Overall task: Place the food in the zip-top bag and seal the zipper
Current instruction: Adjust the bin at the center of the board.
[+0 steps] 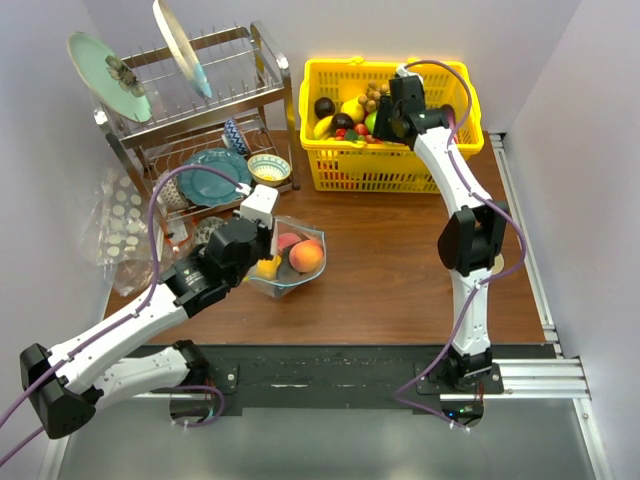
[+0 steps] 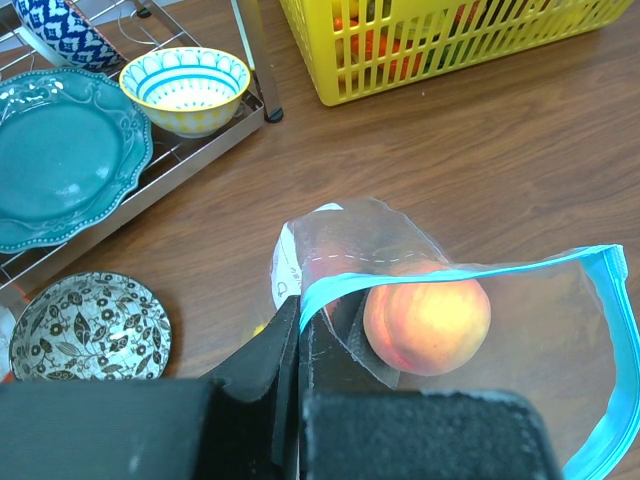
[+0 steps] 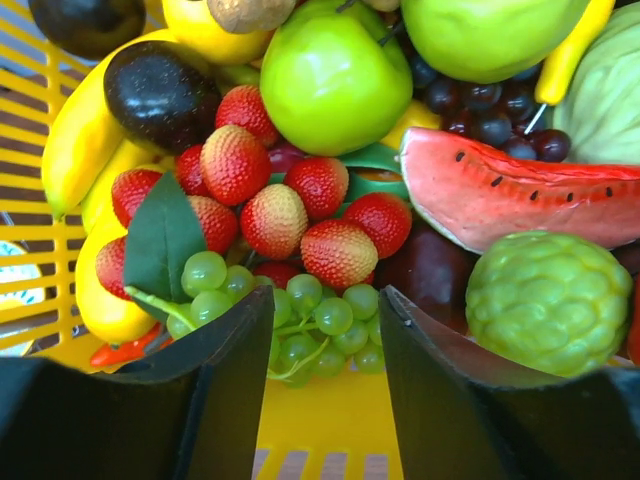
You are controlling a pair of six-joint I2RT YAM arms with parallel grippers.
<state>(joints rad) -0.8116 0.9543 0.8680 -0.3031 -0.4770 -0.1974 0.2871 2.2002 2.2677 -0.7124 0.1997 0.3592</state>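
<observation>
At the zip-top bag [image 2: 530, 340] mouth, the left gripper [image 2: 300, 320] is clamping the zipper [image 2: 625, 320], peach [image 2: 427, 322] just beside. The right gripper [image 3: 325, 300] is hovering half open over grapes [image 3: 215, 275] inside the basket [image 1: 330, 175].

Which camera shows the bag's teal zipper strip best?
Left wrist: the thin teal-blue plastic zipper strip arcs large across frame, pinched in the left claw. Top external shows the clear plastic bag small; right wrist shows none.

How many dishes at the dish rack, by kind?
Plates: 3
Bowls: 3
Total: 6
</observation>
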